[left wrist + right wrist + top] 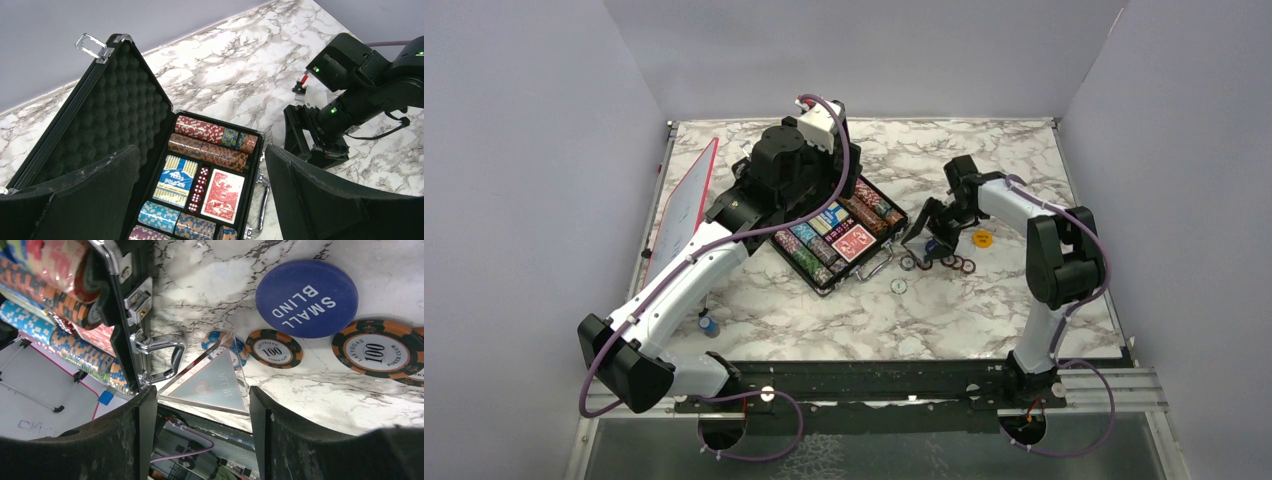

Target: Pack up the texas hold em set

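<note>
One briefcase lies open on the marble table, just 9 o'clock of the table's middle. Seen from above, its long axis runs from 7 to 1 o'clock. The metal handle is on the side facing 4 o'clock, and the foam-lined lid stands up on the 10 o'clock side. Rows of poker chips fill the tray, with red-backed cards and red dice beside them.

The left gripper hangs above the tray, fingers spread wide and holding nothing. At 3 o'clock of the case, the right gripper is low over the table, its fingers pinching a clear triangle marked ALL IN. Just beyond it lie loose chips in a short row and a blue disc reading SMALL BLIND. An orange disc lies farther toward 3 o'clock. A pale chip lies alone at 5 o'clock of the case.
</note>
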{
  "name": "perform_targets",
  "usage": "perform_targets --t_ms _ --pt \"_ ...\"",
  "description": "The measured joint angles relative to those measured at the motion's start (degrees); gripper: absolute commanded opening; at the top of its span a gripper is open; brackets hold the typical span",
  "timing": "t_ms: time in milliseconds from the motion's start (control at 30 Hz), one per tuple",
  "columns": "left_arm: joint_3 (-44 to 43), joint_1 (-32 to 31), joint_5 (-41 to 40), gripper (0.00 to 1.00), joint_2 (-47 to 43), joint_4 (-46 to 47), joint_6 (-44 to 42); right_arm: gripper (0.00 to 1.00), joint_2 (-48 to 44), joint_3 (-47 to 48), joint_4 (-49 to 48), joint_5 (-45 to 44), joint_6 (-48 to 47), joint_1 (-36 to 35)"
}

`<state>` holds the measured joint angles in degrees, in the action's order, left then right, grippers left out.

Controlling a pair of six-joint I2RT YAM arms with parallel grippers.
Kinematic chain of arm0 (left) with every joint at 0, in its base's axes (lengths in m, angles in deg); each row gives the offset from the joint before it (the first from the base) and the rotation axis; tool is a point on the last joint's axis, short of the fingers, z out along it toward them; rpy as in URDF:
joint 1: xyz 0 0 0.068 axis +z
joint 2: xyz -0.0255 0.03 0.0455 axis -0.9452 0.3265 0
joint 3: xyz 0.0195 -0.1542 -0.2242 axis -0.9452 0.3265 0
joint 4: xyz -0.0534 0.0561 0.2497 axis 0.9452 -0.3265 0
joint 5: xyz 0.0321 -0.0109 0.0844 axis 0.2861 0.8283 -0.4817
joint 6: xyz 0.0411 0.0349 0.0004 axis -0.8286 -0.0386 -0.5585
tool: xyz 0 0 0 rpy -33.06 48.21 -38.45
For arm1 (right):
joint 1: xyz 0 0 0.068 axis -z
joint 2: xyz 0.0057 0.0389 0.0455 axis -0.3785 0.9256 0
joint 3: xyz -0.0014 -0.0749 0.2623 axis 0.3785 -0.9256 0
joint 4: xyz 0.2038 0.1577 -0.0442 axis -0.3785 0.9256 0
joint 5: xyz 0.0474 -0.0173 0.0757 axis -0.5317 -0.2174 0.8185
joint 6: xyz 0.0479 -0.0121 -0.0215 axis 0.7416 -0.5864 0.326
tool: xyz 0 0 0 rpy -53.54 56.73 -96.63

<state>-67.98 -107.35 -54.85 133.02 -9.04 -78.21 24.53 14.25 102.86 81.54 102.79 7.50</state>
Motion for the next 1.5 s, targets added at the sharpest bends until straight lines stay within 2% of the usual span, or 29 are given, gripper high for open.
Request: perform_targets --t_ms 267,400,467,700,900,1200,1500 --pt "0.0 0.0 -2.6 0.99 -0.5 -0.2 0.3 0.6 -4.4 0.4 -1.4 -1.5 -0.7 -1.2" --pt "-1.1 0.0 -6.2 0.99 -0.5 -1.4 1.4 0.6 -4.4 6.3 -1.0 -6.0 -1.6 -4.7" --pt "-2.8 0.0 -7.7 0.99 -0.7 -2.3 1.8 0.61 -3.1 11.0 -1.2 -8.9 -2.1 -9.0" --pt "-6.9 0.0 -15.2 0.99 -4.0 -3.0 4.5 0.61 8.2 29.4 -2.9 -20.8 -8.2 -20.6" --pt "-9.0 0.0 -20.0 0.99 -6.8 -2.4 5.9 0.61 18.6 40.9 -4.1 -26.9 -17.2 -26.5" --pt "-9.0 0.0 -21.9 0.99 -6.9 -2.3 6.6 0.62 24.9 47.9 -4.6 -29.0 -26.9 -28.0" --pt "-9.0 0.0 -22.0 0.99 -5.9 -2.3 6.7 0.63 29.3 50.8 -3.5 -29.2 -30.6 -28.2"
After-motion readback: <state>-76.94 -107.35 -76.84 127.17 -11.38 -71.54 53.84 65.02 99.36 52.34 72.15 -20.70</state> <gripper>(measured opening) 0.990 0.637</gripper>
